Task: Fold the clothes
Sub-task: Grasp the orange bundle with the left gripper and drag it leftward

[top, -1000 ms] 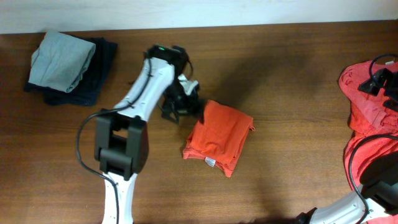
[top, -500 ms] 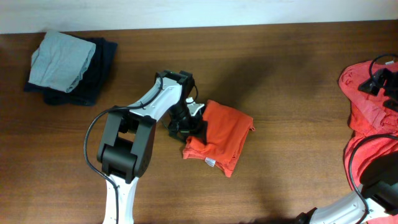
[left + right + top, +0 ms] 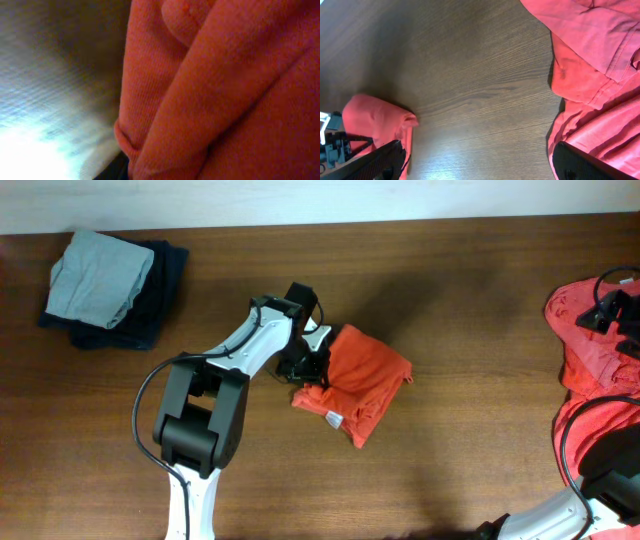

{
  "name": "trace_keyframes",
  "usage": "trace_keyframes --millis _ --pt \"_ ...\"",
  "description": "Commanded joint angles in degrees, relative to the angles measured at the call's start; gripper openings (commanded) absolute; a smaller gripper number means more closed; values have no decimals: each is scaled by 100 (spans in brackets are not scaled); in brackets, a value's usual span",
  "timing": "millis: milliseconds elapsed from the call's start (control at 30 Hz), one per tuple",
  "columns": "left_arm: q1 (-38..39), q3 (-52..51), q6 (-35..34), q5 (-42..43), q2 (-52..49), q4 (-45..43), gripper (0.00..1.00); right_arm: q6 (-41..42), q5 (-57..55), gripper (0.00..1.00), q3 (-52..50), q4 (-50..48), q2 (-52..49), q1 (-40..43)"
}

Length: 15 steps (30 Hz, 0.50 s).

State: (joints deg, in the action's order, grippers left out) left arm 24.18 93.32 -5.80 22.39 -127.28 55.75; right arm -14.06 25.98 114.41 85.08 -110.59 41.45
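Overhead: the folded orange-red T-shirt (image 3: 365, 380) lies on the bench (image 3: 450, 460), its edge touching my left jaws on their right side.

Left wrist: its cloth fills most of the view, right up against the jaws. Whether they are clenched on it, I cannot tell.

Right wrist: my right jaws gape empty, with the loose orange-red T-shirts (image 3: 600, 75) just to their right.

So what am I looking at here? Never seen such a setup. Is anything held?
Two robot arms work at a brown wooden table. One camera looks down from above; the other two sit on the wrists. The left arm's fingers are at the edge of a folded orange-red cotton T-shirt, which fills most of its wrist view; a grip can't be confirmed. The right arm's fingers stand open, empty, near a loose heap of orange-red T-shirts. A folded grey-green garment lies on a folded navy one.
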Motion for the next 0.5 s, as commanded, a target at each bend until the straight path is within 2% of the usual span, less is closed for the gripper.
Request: trace_keyframes --millis 0,200,333,400,433,467 --pt "-219 133 -254 -1397 -28 -243 29 0 11 99 26 2 57 4" --pt "-651 686 -254 -2490 -28 -531 31 0 11 99 26 2 57 4" --pt "-909 1014 -249 -2800 -28 -785 48 0 11 99 26 2 57 4" --pt "-1023 1067 -249 -2802 -28 -981 71 0 11 99 26 2 57 4" --pt "-1064 1067 -251 -2800 -28 -1060 78 0 11 99 26 2 57 4" --pt "-1093 1067 -249 -2798 -28 -1106 81 0 11 99 26 2 57 4"
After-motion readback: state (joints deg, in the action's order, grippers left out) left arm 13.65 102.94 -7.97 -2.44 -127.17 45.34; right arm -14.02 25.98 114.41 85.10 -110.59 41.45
